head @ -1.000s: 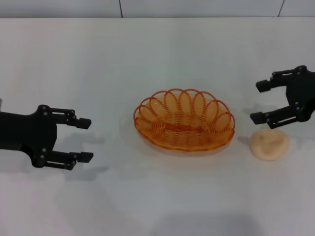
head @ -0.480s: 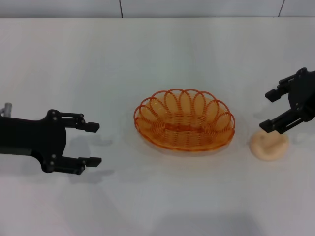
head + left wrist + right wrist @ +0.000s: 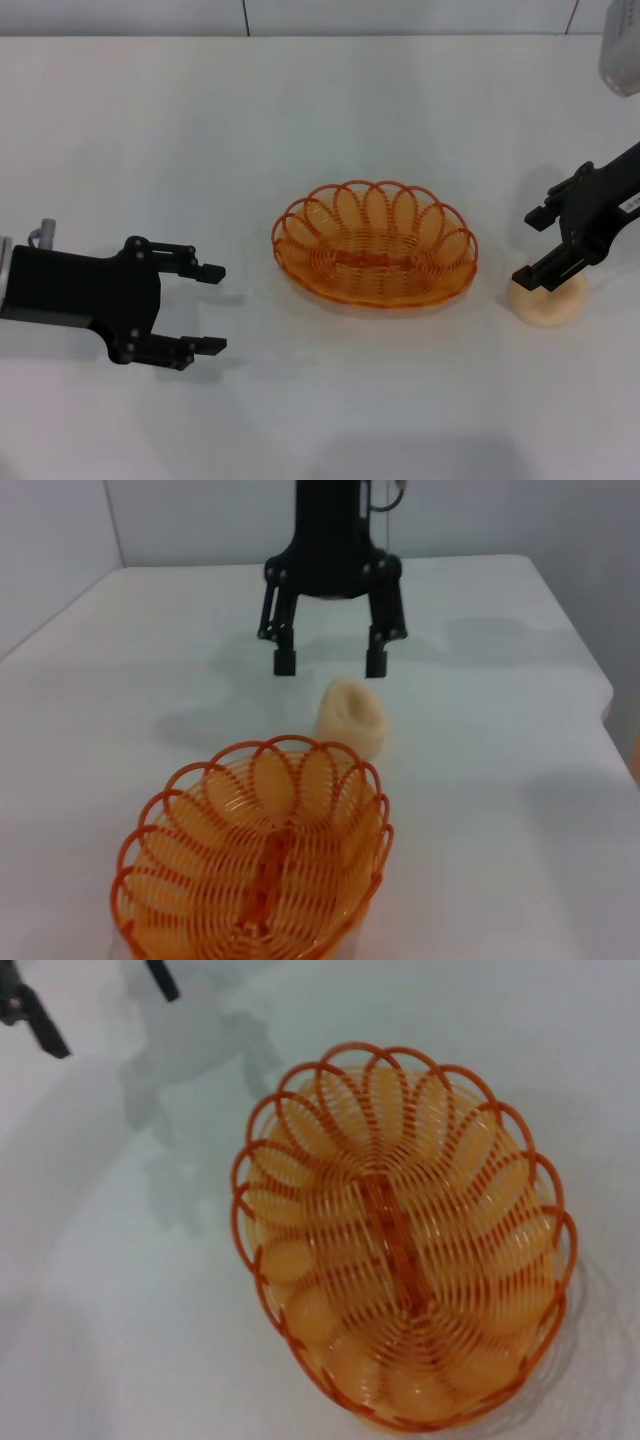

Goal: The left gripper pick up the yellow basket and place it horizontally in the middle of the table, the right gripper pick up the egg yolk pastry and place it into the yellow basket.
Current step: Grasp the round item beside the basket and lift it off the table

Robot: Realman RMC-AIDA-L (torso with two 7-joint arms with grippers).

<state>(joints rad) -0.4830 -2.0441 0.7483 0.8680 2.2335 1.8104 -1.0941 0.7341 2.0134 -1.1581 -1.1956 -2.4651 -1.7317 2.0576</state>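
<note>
Head view: the yellow basket sits upright on the white bench at the centre of the frame, its long axis running left to right across the picture, nothing inside it.

The egg yolk pastry lies on the bench at right of centre, just beside the basket's right end but apart from it, with bare bench showing between the two.

The right gripper enters from the right edge, angled down toward the pastry. Its jaws are spread wide and hold nothing. The lower finger overlaps the upper left part of the pastry in this view; contact cannot be confirmed. The upper finger stands clear above it. A small white label shows on the arm behind.

The left gripper is at lower left of the frame, pointing right toward the basket and well apart from it. Its jaws are parted wide and hold nothing.

Left wrist view: the basket fills the lower centre of the frame, the pastry lies just beyond its far rim, and the right gripper hangs above and behind the pastry, jaws apart, tips clear of it here.

Right wrist view: the basket is seen from above, with nothing in it. The fingertips of the left gripper show at the upper left corner; the pastry is out of this frame
</note>
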